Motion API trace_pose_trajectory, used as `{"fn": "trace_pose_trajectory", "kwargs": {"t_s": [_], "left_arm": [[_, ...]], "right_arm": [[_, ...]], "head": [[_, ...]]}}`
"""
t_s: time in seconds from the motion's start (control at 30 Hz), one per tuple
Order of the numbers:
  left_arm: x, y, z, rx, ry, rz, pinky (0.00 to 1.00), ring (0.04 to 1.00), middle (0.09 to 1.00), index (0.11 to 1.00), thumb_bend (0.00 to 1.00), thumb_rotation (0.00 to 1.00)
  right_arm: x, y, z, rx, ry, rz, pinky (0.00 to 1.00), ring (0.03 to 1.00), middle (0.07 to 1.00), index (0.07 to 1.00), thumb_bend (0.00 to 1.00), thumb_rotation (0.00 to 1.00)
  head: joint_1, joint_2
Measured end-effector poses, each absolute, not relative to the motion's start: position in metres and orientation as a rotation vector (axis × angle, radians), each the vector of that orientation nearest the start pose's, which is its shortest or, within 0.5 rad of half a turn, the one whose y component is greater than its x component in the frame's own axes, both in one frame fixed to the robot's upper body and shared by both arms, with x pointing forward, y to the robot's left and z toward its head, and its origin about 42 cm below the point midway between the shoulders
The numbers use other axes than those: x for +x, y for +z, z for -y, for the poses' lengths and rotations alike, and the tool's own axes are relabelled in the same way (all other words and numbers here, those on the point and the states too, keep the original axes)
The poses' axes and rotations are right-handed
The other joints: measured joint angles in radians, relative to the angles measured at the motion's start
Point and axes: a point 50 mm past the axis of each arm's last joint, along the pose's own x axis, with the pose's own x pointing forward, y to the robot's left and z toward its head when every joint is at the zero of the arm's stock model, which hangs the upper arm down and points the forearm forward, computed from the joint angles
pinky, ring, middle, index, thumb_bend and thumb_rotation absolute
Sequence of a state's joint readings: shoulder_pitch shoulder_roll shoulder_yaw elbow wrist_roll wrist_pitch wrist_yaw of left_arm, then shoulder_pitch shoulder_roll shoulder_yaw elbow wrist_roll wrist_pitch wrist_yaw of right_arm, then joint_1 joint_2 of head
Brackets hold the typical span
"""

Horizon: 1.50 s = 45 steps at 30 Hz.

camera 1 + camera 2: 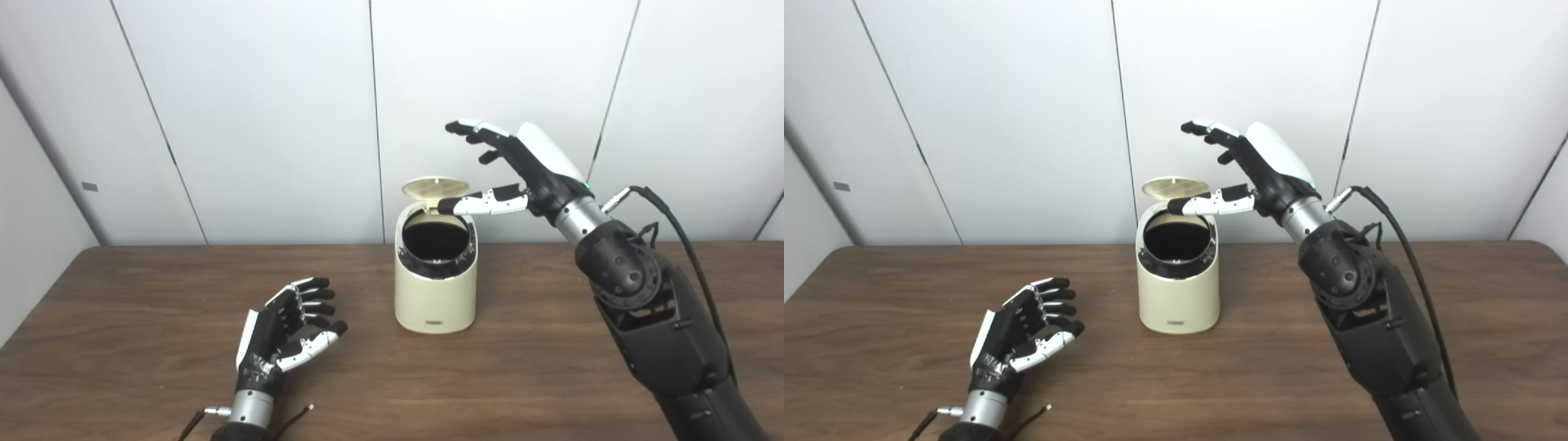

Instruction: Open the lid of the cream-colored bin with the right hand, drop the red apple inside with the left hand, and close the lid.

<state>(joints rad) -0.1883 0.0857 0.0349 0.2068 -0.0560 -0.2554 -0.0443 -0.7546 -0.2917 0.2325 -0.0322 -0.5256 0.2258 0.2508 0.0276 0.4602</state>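
Note:
The cream-colored bin stands upright at the middle of the table, its round lid flipped up at the back and its dark inside showing. My right hand hovers open above and to the right of the bin, thumb tip close to the raised lid, fingers spread higher up. My left hand rests low over the table left of the bin, open, palm turned toward the bin, holding nothing. No red apple shows in either view.
The brown wooden table runs to a white panelled wall behind the bin. A black cable loops off my right forearm.

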Motion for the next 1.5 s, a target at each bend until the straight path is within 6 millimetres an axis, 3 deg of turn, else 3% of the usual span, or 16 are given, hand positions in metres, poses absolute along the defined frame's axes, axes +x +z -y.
{"fn": "trace_pose_trajectory", "kwargs": {"t_s": [0.37,0.7,1.2,1.5], "left_arm": [[0.344,0.115,-0.234,0.047,-0.046,0.237,0.52,0.609,0.683,0.720,0.66,0.00],[0.343,0.115,-0.233,0.047,-0.050,0.236,0.52,0.612,0.682,0.727,0.66,0.00],[0.344,0.115,-0.234,0.040,-0.049,0.231,0.52,0.612,0.681,0.727,0.66,0.00],[0.344,0.115,-0.233,0.042,-0.048,0.232,0.52,0.616,0.688,0.732,0.66,0.00]], "right_arm": [[0.442,0.347,0.160,-1.014,0.320,0.467,0.72,0.870,0.834,0.798,0.65,0.49],[0.436,0.352,0.168,-1.051,0.339,0.488,0.74,0.877,0.815,0.774,0.65,0.46],[0.425,0.343,0.173,-1.078,0.395,0.550,0.75,0.898,0.791,0.763,0.67,0.51],[0.420,0.337,0.171,-1.149,0.456,0.596,0.79,0.902,0.781,0.767,0.66,0.47]], "head": [[0.005,0.006],[0.012,0.014],[0.018,0.028],[0.026,0.037]]}}
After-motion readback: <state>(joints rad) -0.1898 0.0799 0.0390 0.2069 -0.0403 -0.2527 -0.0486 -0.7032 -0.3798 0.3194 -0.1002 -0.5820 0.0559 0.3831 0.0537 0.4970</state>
